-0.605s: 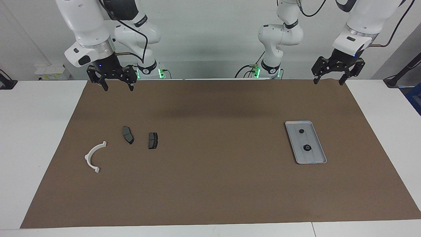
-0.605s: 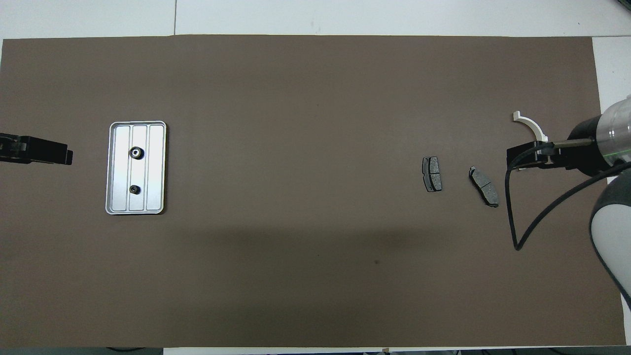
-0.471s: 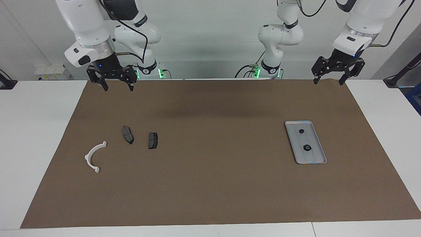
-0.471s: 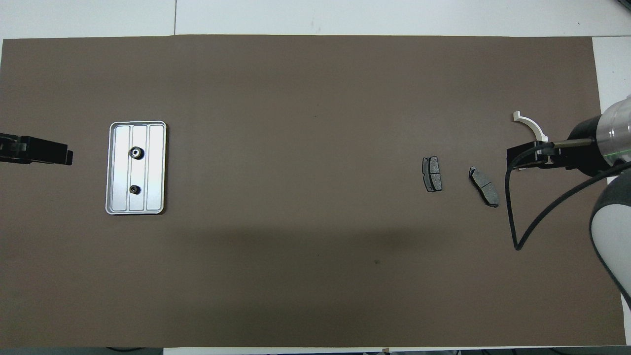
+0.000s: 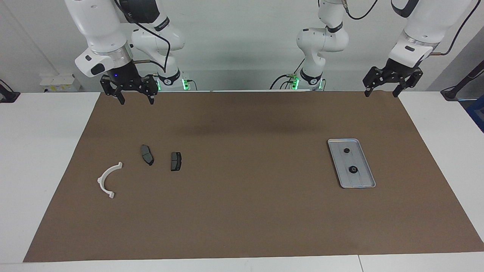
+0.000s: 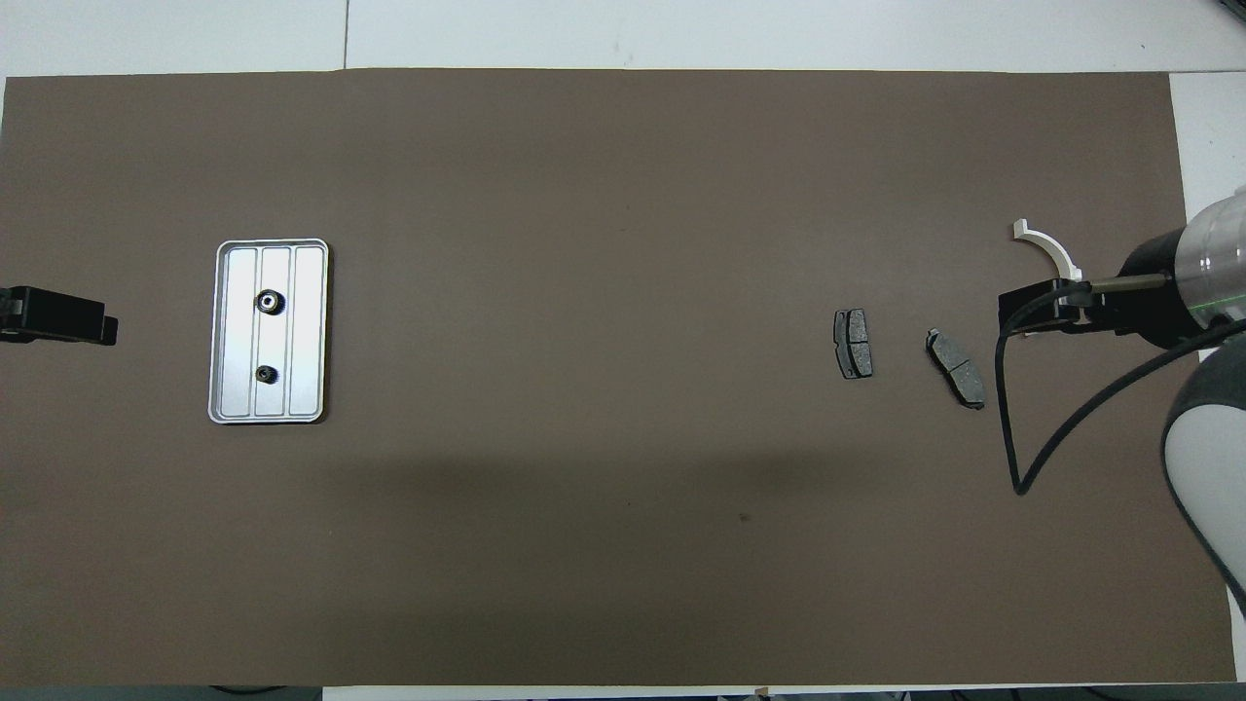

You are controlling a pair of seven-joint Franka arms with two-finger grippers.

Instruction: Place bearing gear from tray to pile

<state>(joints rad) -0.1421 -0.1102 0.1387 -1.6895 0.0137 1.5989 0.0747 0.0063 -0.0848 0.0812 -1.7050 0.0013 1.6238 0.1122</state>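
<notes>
We see the mat (image 5: 249, 177), then the tray (image 5: 362, 180) toward the left arm's end, long axis running away from the robots, two gears (image 5: 353, 169) inside. Both claws, left (image 5: 381, 92) and right (image 5: 136, 100), hang spread and empty (fingers show only in the facing view).

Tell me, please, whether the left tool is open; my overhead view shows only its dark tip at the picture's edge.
Observer: Yes, the left tool is open and holds nothing.
Operator: Thank you. Is the right tool touching the white bracket that it overlaps in my view?
Observer: No, the right tool hangs open, well above the mat and apart from the white bracket.
Operator: Is the covered end of that bracket intact?
Observer: Yes, the whole half-ring shows here, lying flat on the mat with a small tab at each end.
</notes>
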